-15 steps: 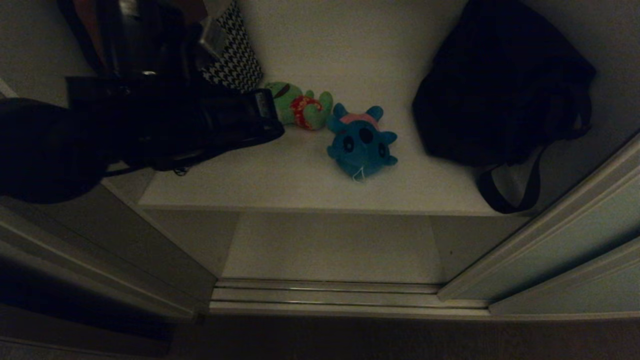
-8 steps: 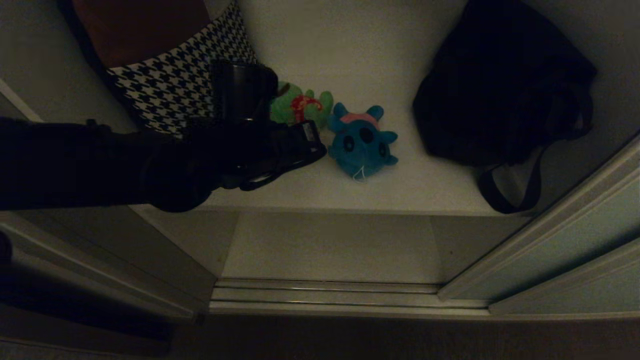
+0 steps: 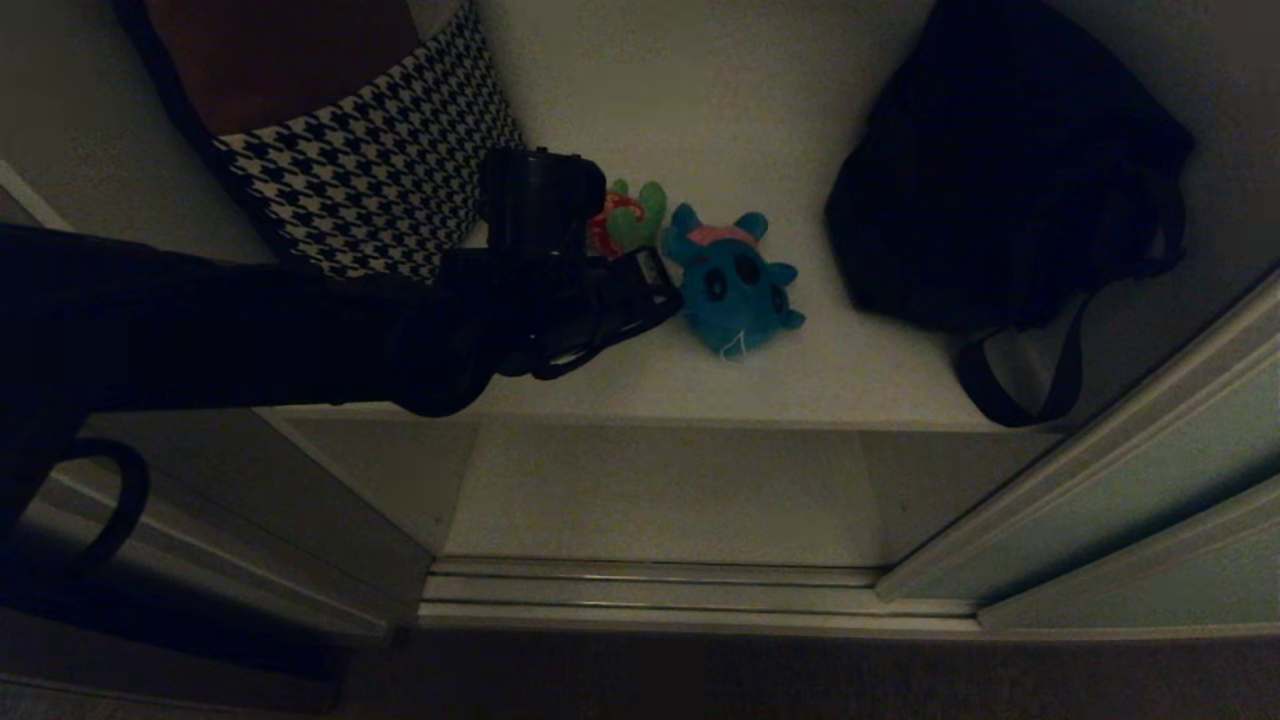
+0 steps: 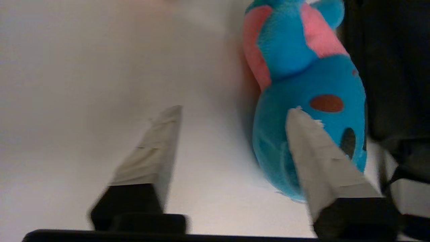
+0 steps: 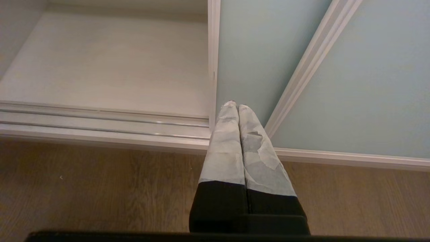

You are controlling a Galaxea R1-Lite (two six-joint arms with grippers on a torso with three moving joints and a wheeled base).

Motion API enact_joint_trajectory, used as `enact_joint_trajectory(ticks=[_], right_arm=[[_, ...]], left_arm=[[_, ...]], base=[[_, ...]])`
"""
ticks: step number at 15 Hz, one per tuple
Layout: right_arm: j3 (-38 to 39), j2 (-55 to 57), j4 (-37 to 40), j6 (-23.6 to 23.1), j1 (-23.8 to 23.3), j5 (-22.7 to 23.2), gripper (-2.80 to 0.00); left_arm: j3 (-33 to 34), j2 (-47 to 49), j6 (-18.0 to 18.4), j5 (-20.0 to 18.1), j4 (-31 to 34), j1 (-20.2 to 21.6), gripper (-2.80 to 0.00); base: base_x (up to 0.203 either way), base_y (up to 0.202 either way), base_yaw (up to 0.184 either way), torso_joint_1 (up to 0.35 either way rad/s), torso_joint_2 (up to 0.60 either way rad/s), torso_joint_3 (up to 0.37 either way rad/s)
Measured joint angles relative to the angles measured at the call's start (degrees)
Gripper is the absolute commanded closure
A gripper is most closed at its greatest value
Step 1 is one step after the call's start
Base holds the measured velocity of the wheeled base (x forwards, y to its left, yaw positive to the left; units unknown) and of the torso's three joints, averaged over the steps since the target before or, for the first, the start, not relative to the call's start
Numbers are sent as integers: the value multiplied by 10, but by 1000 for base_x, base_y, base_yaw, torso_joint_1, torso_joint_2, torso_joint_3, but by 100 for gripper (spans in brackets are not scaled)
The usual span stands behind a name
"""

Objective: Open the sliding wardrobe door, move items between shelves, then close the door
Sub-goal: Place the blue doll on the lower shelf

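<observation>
Now left end effector (image 4: 231,114) spread wide, empty, beside teal plush (image 4: 302,101).

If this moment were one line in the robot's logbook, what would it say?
door: open | left gripper: open, beside blue toy on shelf | green toy: behind arm | right gripper: shut, parked low

The teal-blue plush toy (image 4: 302,84) is fuzzy cloth. The shelf (image 3: 640,380) looks smooth and matt. The sliding wardrobe door (image 5: 245,50) is matt, the floor (image 5: 100,191) is wood grain, the cushion (image 3: 370,170) is woven cloth.
</observation>
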Motion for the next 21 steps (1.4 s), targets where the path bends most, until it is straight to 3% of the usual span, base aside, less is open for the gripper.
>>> enact_joint_trajectory(ticks=[8, 21], right_arm=[[0, 0, 0, 0, 0, 0, 0], [0, 0, 0, 0, 0, 0, 0]], left_arm=[[0, -32, 15, 8, -3, 0, -280], [-27, 15, 0, -52, 2, -34, -280]], base=[[0, 0, 0, 0, 0, 0], [0, 0, 0, 0, 0, 0]])
